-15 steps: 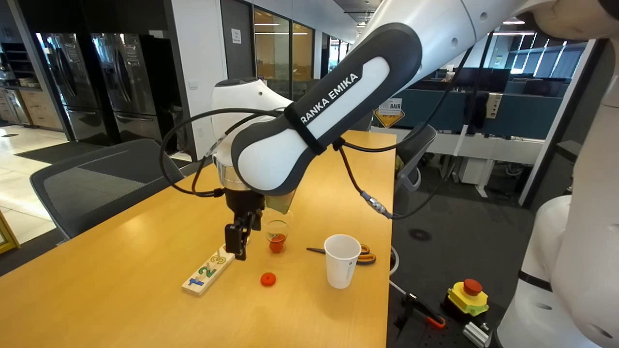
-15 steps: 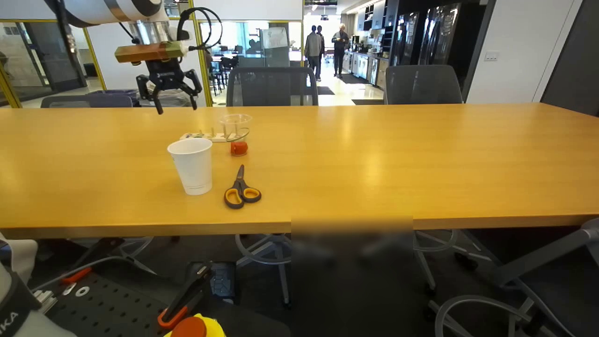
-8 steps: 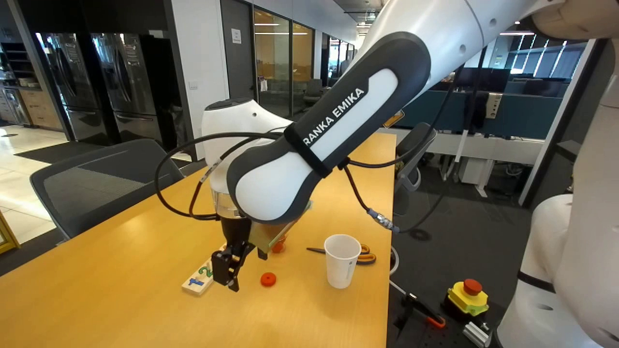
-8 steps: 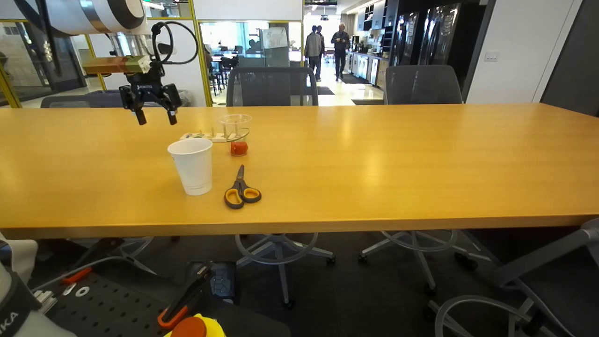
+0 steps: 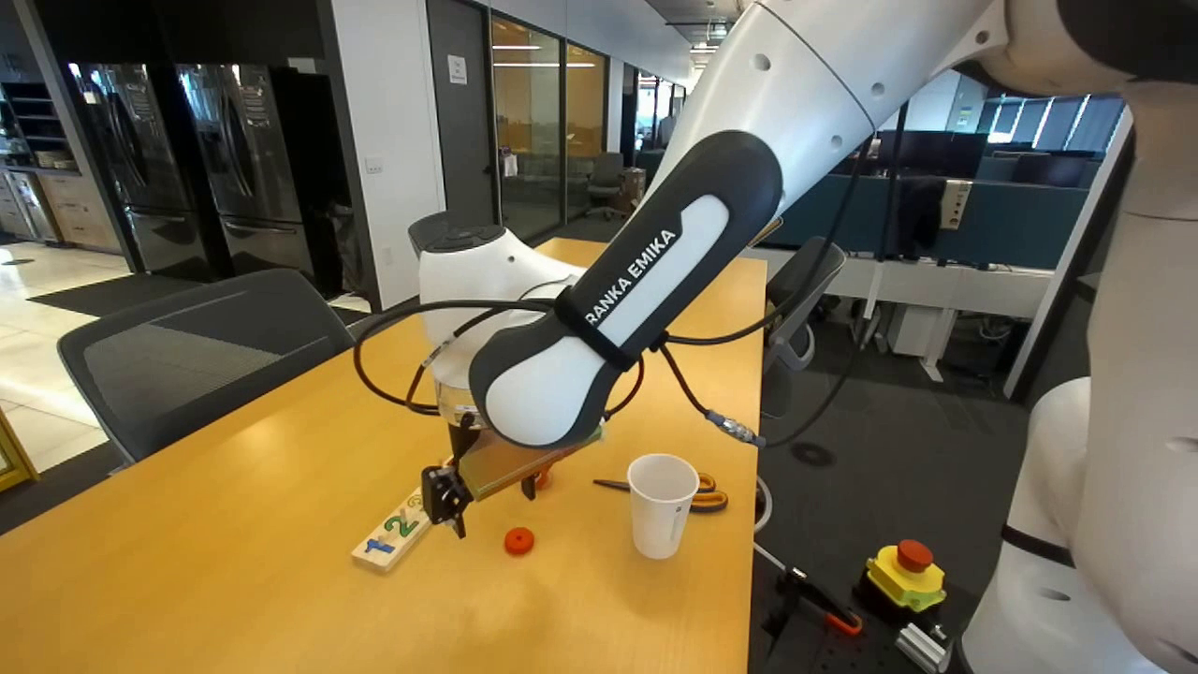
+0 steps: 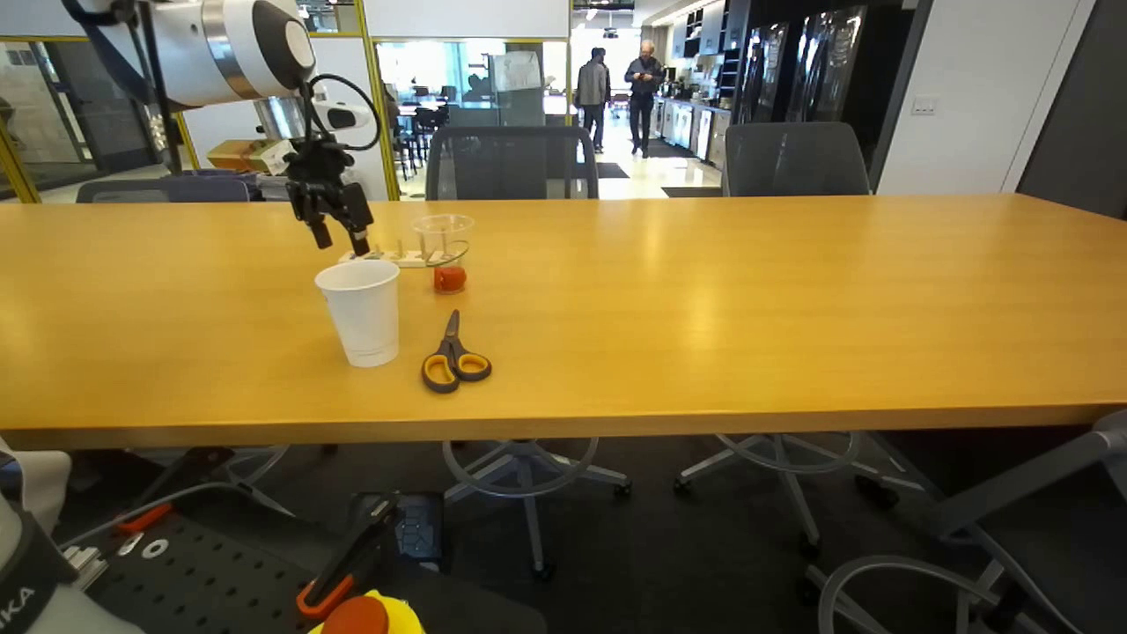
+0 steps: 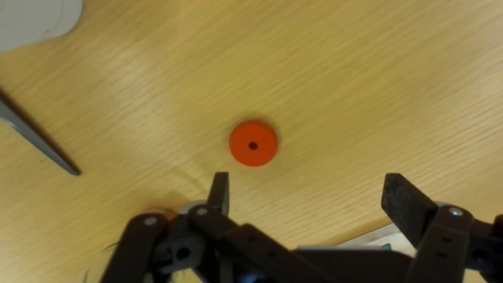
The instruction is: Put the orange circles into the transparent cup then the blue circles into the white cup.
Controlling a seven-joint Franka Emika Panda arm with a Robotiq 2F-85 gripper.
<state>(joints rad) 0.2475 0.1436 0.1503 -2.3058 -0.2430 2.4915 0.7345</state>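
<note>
– where's the loose orange circle (image 7: 253, 143)?
– flat on the table (image 5: 599, 608); in an exterior view the number board (image 5: 398, 534) is left of it, the white cup (image 5: 662, 510) right, neither touching.
– and the gripper (image 7: 306, 192)?
– spread wide above the table, nothing between its fingers (image 7: 406, 208). in the wrist view the circle sits left of the gap's middle, a little ahead of the tips.
– how will it handle?
– light and stiff, i'd guess, hard to break, perhaps a bit slick. it's low, so pinch opposite sides of the rim, tips close to the wood. the hole looks too small to help.
– room to move?
– most on the near side. on the far side stands the transparent cup (image 6: 445, 251), orange contents (image 6: 450, 279) at its bottom, count unclear. it may tip if a finger brushes it.
– edges?
– the table's right edge lies beyond the white cup, so little worry here.
– blue circles?
– none that i can see in any view.
</note>
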